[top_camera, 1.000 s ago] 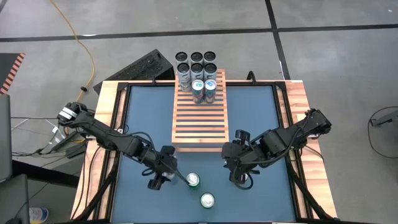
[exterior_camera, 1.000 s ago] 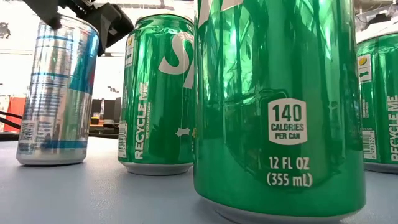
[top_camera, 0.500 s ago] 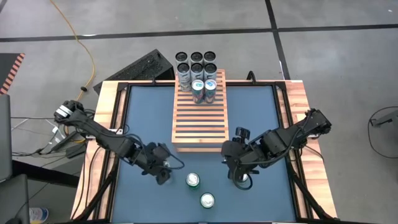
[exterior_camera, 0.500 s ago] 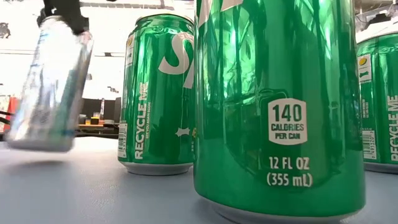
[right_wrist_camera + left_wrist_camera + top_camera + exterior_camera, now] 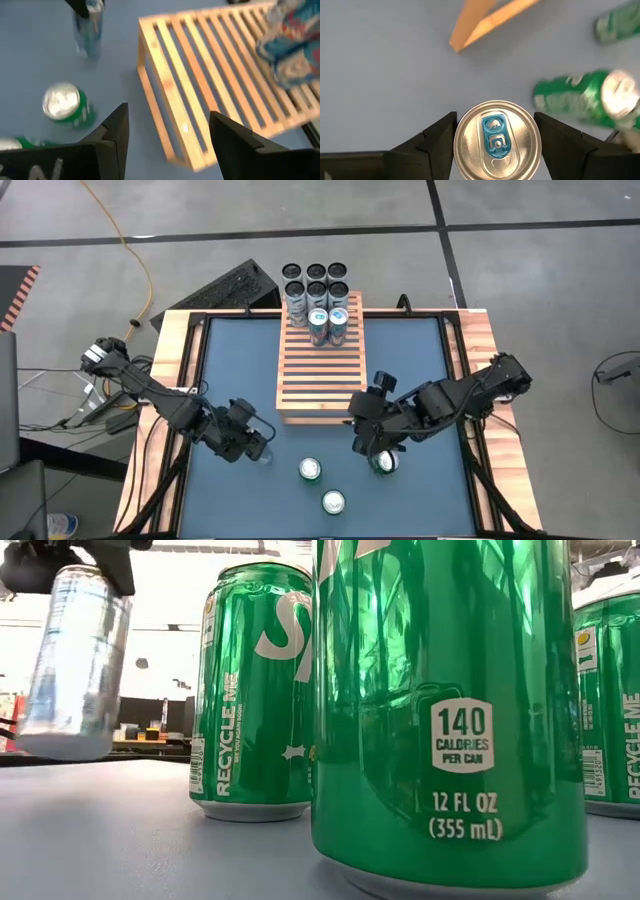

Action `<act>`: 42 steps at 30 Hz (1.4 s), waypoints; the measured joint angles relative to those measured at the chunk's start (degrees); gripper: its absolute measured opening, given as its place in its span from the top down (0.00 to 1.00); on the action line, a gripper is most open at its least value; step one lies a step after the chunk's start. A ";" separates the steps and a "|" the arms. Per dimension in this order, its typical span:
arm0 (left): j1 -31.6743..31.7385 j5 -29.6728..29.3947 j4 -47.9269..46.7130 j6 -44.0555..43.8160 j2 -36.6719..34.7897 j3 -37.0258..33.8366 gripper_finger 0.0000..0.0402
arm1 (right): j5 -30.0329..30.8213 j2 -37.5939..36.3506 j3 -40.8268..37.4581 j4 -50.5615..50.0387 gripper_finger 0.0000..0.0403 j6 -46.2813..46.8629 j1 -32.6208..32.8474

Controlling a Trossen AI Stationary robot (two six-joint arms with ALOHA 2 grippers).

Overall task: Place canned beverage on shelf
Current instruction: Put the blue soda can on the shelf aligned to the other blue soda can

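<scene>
1. While the left gripper sits over the table's near-left area, its jaws are clamped on a silver can with a blue pull tab, one finger on each side of the rim.
2. In the low view that silver can hangs slightly tilted, gripped at the top, and its base looks clear of the table.
3. It is well apart from the shelf, off the shelf's near-left corner.
4. The right gripper is just off the shelf's near-right corner. Its jaws stand apart with nothing between them; only table and shelf slats show in the gap.
5. A green can stands upright on the near side of the right gripper. Cannot tell whether they touch.
6. Two more green cans stand on the table between the arms, one nearer the shelf and one closer to the near edge.
7. On the shelf's far end stand two cans with blue-and-white tops, with a cluster of dark-topped cans behind them.
8. The rest of the shelf is bare slats.
</scene>
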 joint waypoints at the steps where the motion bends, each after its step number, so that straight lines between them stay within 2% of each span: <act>1: 0.00 -0.97 0.01 -1.19 -0.60 0.00 0.44 | 0.14 0.00 0.00 1.65 0.46 -1.01 -0.41; 4: 0.19 -4.10 -0.68 -3.17 -3.03 0.00 0.44 | 0.21 0.00 0.00 7.77 0.46 -5.35 -1.51; 7: 1.22 -5.30 -5.19 -4.57 -7.49 0.01 0.44 | 0.21 0.00 0.00 13.81 0.46 -11.08 -2.39; 10: 1.81 -9.21 -7.66 -10.59 -13.11 0.00 0.44 | 0.20 0.00 0.00 19.16 0.46 -14.44 -3.41; 13: 1.81 -15.89 -6.20 -15.66 -18.68 0.04 0.44 | 0.20 0.00 0.00 23.42 0.46 -15.19 -4.48; 19: 1.77 -24.29 0.27 -15.93 -24.15 0.09 0.44 | 1.20 1.84 0.05 28.35 0.46 -16.04 -6.64; 25: 1.88 -29.38 2.52 -16.03 -23.21 1.34 0.44 | 2.34 5.61 -0.09 32.11 0.46 -21.73 -7.16; 30: 1.94 -31.83 1.92 -12.11 -21.97 4.27 0.44 | 5.32 6.21 -0.08 38.25 0.48 -28.77 -7.12; 35: 1.95 -38.92 2.48 -10.64 -21.22 6.66 0.44 | 6.61 6.14 0.00 42.42 0.49 -37.90 -8.05; 38: 2.47 -40.90 2.42 -9.74 -21.03 7.15 0.44 | 7.74 6.46 0.00 46.23 0.47 -41.43 -8.61; 42: 3.68 -43.04 2.48 -9.80 -20.94 7.15 0.44 | 8.17 6.49 0.00 47.64 0.38 -41.74 -9.55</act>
